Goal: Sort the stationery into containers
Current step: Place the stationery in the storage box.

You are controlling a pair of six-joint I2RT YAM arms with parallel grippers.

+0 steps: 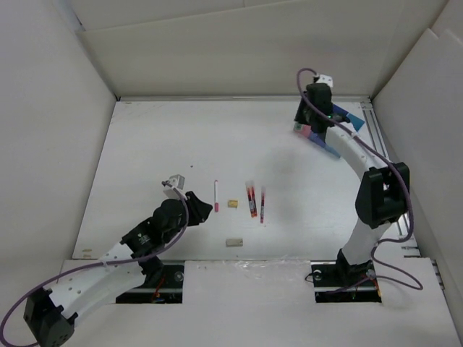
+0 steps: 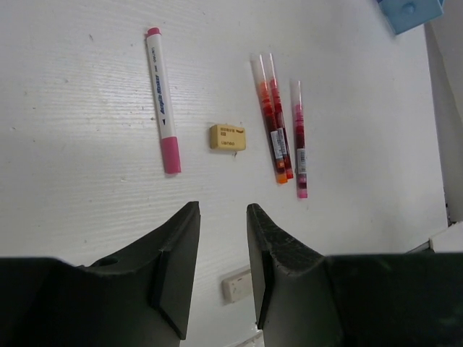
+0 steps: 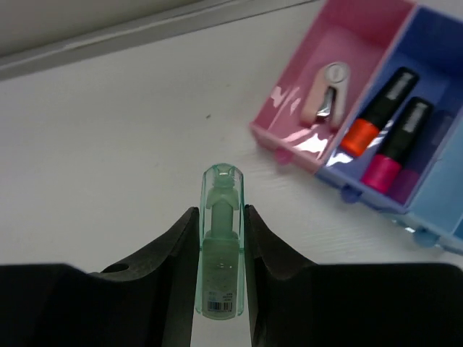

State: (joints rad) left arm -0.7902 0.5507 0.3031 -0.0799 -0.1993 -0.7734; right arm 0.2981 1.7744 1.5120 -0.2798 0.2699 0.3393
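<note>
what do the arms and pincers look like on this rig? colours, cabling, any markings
The left arm and right arm have white links, black joint housings and a purple cable looping along each. The left pincer and right pincer each have two matte black wedge-shaped fingers. No markings legible.

Top external: high, behind the arm bases at 6 o'clock, facing down over the whole table [image 1: 145, 144].

Left wrist: close and low, looking past the left gripper [image 2: 223, 217] toward marker [image 2: 162, 101], eraser [image 2: 227, 136] and pens [image 2: 278, 123] at 12. The top view shares this cluster, near centre.

Right wrist: close, looking past the right gripper [image 3: 221, 211] and green tube [image 3: 221, 282]. The tray [image 3: 289, 137] sits at 2 o'clock. In the top view it lies at 1, partly behind the arm.
</note>
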